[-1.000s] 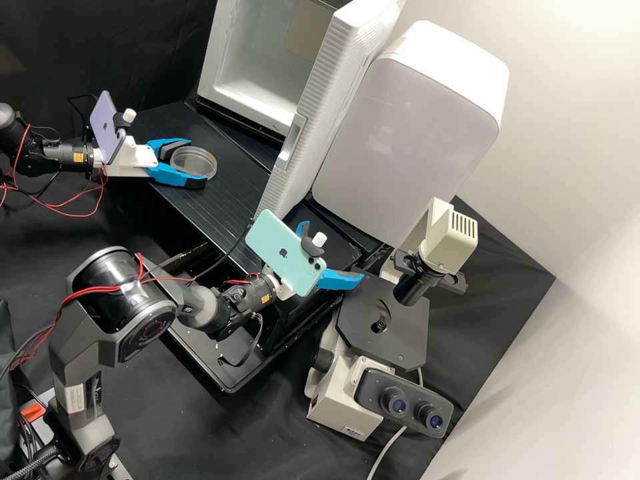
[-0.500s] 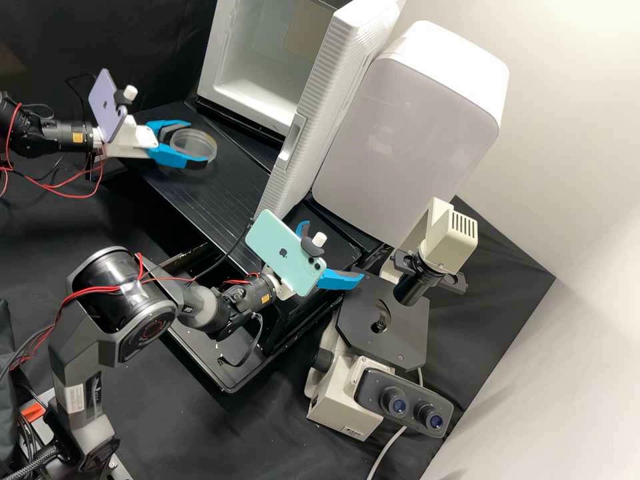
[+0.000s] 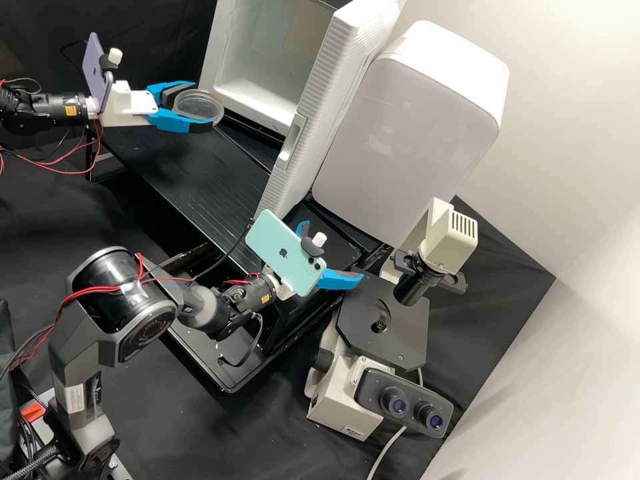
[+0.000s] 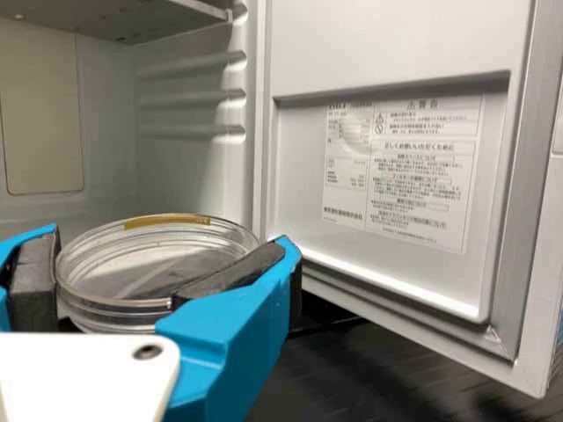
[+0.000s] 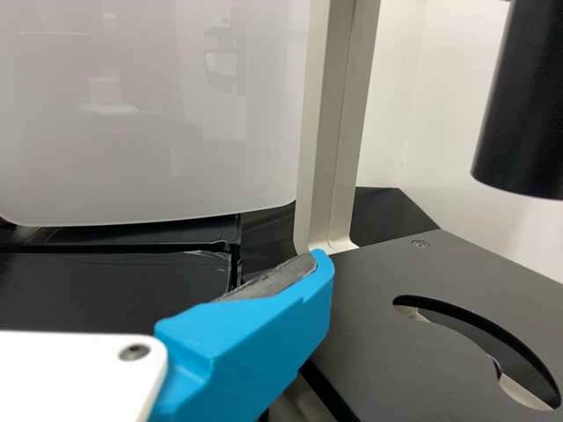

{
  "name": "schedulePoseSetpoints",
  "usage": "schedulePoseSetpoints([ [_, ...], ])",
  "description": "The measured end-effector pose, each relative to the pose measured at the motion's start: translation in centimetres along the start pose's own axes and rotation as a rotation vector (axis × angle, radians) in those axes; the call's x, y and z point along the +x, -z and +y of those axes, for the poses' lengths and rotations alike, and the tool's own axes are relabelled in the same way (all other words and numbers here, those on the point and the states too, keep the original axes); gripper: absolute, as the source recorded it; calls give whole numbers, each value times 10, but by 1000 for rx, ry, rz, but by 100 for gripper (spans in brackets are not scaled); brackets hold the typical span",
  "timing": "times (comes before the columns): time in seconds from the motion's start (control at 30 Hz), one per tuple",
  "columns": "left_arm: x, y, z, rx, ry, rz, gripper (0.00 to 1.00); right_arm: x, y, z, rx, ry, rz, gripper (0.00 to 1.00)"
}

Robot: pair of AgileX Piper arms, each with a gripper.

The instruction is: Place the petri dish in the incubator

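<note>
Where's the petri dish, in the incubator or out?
Out. The left gripper holds the petri dish in the air in front of the incubator opening; its door is swung wide.

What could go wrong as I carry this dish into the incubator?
The left gripper holds the petri dish by its side wall alone, clear of the bench; a jolt could pop it free. The dish sits near the lower front edge of the incubator, so pushing in without more height might clip it.
</note>
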Motion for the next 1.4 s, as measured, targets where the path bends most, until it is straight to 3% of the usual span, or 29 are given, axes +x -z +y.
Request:
schedulePoseSetpoints([
  [0.17,7,-7,6,-2,-15,-18,0,0,0,0,0,0,0,100],
  [0.33,27,-8,14,31,-41,-3,0,0,0,0,0,0,0,100],
  [0.63,79,4,26,23,-9,123,0,0,0,0,0,0,0,100],
  [1.1,155,7,32,1,40,275,0,0,0,0,0,0,0,100],
  [1.4,192,7,46,1,47,371,0,0,0,0,0,0,0,100],
])
